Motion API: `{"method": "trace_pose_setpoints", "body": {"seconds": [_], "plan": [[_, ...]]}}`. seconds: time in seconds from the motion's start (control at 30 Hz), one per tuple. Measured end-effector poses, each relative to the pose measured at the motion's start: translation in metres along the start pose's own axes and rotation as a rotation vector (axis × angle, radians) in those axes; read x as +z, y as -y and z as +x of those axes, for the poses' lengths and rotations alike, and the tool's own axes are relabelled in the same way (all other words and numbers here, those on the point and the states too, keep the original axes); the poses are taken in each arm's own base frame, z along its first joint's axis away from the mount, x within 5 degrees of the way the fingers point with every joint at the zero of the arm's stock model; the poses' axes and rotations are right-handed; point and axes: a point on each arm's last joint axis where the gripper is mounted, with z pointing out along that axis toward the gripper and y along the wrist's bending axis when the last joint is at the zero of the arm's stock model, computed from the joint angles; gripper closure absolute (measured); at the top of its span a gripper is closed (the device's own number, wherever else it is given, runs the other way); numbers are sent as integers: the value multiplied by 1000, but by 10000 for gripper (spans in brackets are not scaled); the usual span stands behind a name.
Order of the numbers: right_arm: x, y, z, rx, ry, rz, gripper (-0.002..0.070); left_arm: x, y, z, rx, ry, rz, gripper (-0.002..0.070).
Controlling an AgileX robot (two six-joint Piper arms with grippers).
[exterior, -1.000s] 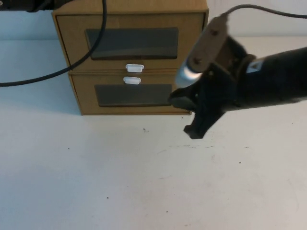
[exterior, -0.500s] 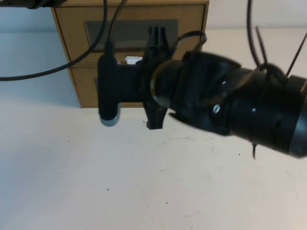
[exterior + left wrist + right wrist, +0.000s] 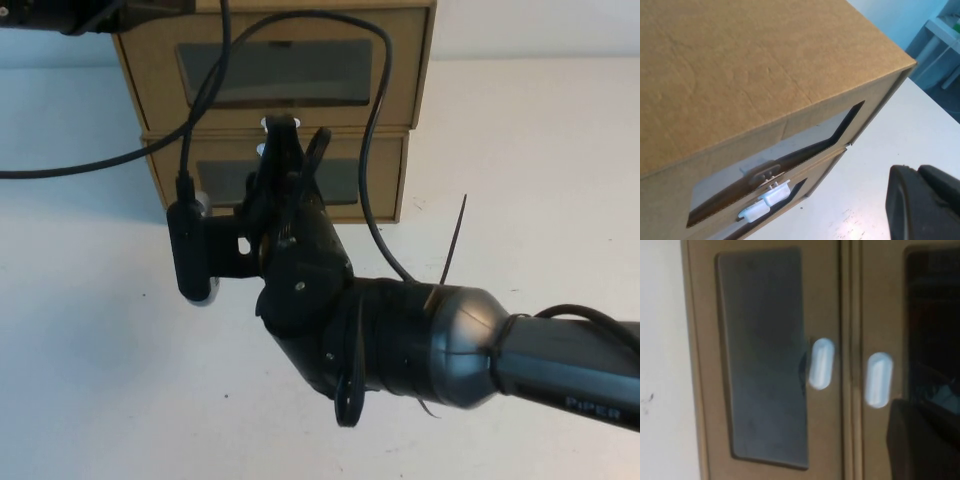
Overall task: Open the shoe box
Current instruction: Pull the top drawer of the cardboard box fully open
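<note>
Right gripper (image 3: 298,136), pressed together, points at shoe box (image 3: 385,190) tabs (image 3: 820,363) at 12 o'clock, presumably to hook one; left gripper (image 3: 922,202) hovers at 11 o'clock, state cannot tell.

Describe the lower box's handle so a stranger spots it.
Two cardboard shoe boxes sit stacked on the table, right claw shut before them, left claw near the top one. The lower handle is the white oval tab above the bottom box's dark window; its twin sits on the box above.
</note>
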Motion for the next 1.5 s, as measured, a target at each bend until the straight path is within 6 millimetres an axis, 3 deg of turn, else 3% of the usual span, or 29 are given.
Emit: {"method": "trace_pose_setpoints", "body": {"seconds": [0.17,0.4,0.5,0.93,1.5], "plan": [[7,-3,7,54,-32,2,673,0,1,1,0,-8,7,678],[24,3,25,124,-22,-26,509,0,2,3,0,-28,25,679],[30,3,29,132,-4,-45,480,0,3,3,0,-37,34,678],[65,3,17,164,-14,-2,466,0,4,5,0,-54,48,678],[86,10,40,183,36,-48,471,1,3,6,-2,-62,51,679]]}}
